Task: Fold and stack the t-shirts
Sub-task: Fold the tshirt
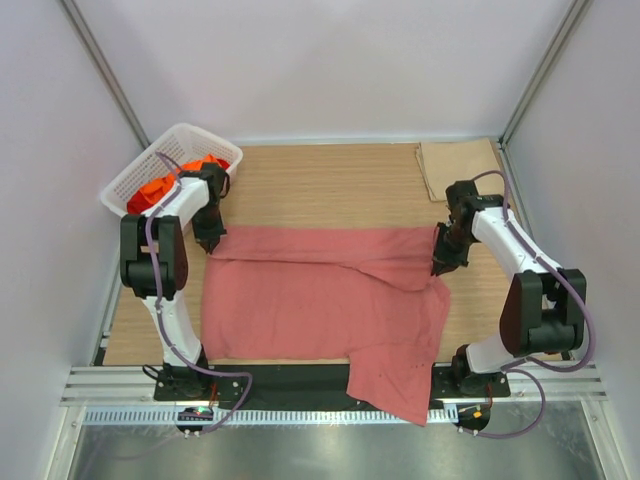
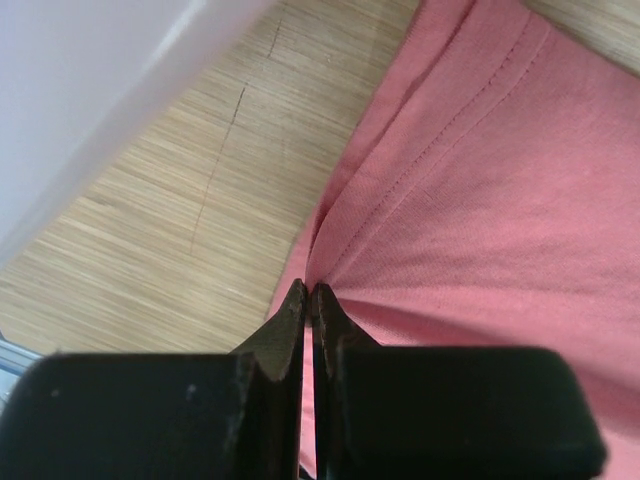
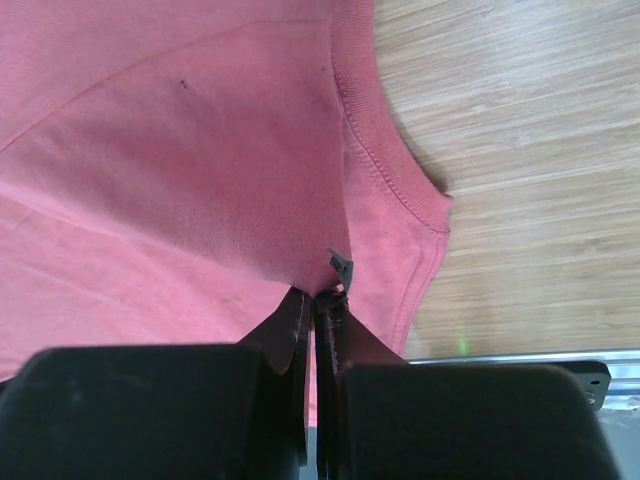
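Note:
A salmon-pink t-shirt (image 1: pixel 320 300) lies spread across the wooden table, one part hanging over the near edge. My left gripper (image 1: pixel 212 240) is shut on the shirt's far left corner; the left wrist view shows its jaws (image 2: pixel 310 295) pinching a hemmed fold of the pink t-shirt (image 2: pixel 480 200). At the far right corner my right gripper (image 1: pixel 444 258) is shut on the cloth too; its jaws (image 3: pixel 318 296) clamp the pink t-shirt (image 3: pixel 180 150) beside the ribbed collar, where a small dark tag sticks out. Orange t-shirts (image 1: pixel 165 185) fill the basket at the far left.
The white lattice basket (image 1: pixel 130 170) stands at the table's far left corner, just behind my left arm. A flat brown sheet (image 1: pixel 458 165) lies at the far right corner. Bare wood (image 1: pixel 320 185) shows beyond the shirt. A metal rail (image 1: pixel 300 385) runs along the near edge.

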`<state>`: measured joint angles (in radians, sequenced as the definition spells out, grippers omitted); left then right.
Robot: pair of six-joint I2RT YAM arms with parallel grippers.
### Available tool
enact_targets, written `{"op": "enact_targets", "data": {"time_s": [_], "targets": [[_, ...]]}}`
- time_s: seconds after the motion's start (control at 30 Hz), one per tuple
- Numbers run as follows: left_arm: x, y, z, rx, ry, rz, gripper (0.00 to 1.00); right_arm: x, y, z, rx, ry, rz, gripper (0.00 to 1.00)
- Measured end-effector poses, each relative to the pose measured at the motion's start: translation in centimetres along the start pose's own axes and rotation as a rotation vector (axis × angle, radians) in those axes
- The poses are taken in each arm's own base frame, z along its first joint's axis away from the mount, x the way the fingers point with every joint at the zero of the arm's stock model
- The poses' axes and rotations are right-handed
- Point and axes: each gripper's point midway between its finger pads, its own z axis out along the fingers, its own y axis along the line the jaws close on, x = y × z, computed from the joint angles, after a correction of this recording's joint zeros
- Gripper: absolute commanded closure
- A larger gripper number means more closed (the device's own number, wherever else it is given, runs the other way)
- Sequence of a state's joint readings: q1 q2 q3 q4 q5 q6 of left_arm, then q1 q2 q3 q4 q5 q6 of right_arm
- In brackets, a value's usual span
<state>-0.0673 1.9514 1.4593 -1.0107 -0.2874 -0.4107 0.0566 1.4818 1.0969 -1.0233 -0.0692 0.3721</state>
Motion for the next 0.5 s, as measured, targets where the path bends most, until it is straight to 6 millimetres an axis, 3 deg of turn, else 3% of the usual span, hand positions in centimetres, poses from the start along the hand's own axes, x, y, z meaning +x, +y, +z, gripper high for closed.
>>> {"op": "enact_targets", "data": {"time_s": [0.27,0.5], "targets": [[-0.2,-0.2,0.3,-0.002,-0.005,-0.002,0.96,-0.3,-0.2,1.2,0.016,0.018,-0.009,0.94],[-0.3,-0.1,0.3,-0.007,-0.01,-0.004,1.0,-0.3,-0.2,1.7,0.022,0.034,-0.013,0.94]]}}
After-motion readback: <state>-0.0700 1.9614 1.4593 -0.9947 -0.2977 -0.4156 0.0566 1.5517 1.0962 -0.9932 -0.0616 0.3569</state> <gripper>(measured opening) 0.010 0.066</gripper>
